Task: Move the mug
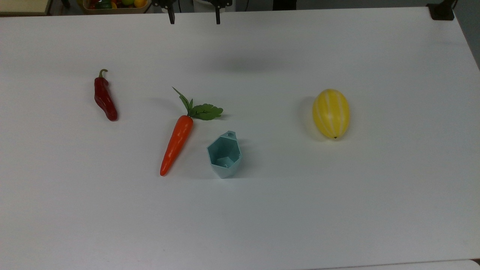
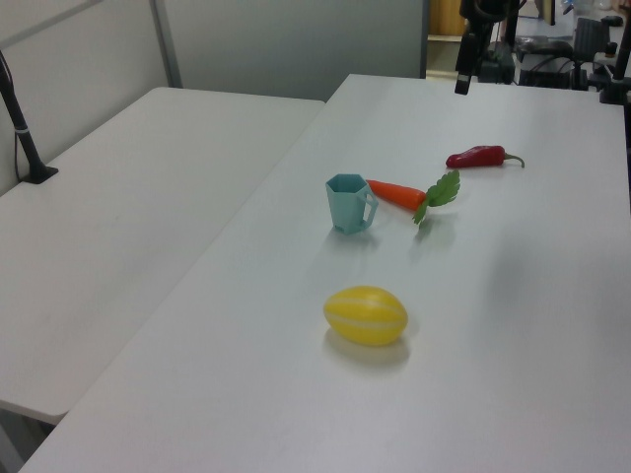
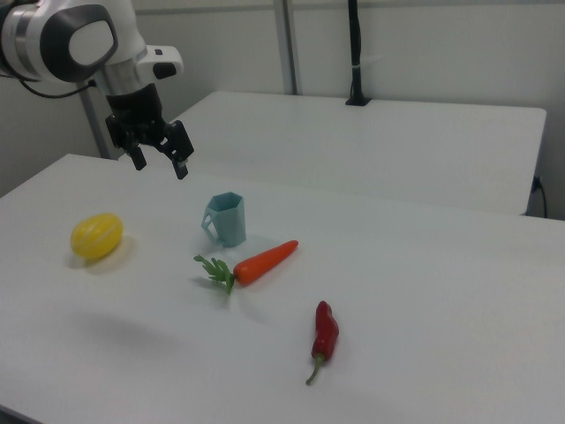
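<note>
My gripper (image 3: pixel 159 162) hangs in the air at the upper left of the right view, jaws spread wide, holding nothing. The small pale teal faceted plastic mug (image 1: pixel 224 155) stands upright mid-frame in the top view, just beside the orange plastic carrot (image 1: pixel 177 144).

Gripper (image 3: pixel 160 162) raised in the air, pointing down, fingers (image 1: pixel 171 17) spread apart, holding nothing.

On the white table (image 1: pixel 262 217), the pale teal faceted plastic mug (image 1: pixel 224 156) is standing just beside the orange toy carrot (image 1: pixel 177 144), between the red toy chilli (image 1: pixel 104 98) at the top view's left and the yellow striped melon (image 1: pixel 331 113) at the top view's right.
</note>
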You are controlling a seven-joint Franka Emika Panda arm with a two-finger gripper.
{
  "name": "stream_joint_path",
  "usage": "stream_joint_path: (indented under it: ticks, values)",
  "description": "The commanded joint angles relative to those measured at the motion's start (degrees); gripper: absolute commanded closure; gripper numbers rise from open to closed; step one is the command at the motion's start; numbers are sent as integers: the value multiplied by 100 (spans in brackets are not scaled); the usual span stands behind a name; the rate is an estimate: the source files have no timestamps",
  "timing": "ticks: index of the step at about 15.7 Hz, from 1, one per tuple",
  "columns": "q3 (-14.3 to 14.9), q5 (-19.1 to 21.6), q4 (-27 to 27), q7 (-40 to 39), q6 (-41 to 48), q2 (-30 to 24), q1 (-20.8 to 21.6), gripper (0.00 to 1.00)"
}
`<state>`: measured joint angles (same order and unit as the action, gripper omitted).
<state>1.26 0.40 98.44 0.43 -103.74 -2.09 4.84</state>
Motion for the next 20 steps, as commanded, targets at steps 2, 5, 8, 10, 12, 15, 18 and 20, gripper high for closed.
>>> stream_joint_path:
  ticks: [2, 5, 8, 10, 12, 15, 18, 20]
  values:
    - [111, -57, 158, -61, -103, -107, 113, 0]
    - [111, -57, 158, -52, -94, -107, 113, 0]
    - [111, -57, 158, -52, -94, -107, 105, 0]
    - [111, -49, 149, -52, -94, -107, 105, 0]
    - [111, -48, 149, -87, -120, -98, 105, 0]
    - [111, -57, 158, -105, -146, -45, 105, 0]
    - [111, -48, 123, -87, -242, -28, 105, 0]
    - [111, -48, 131, -44, -506, -10, 105, 0]
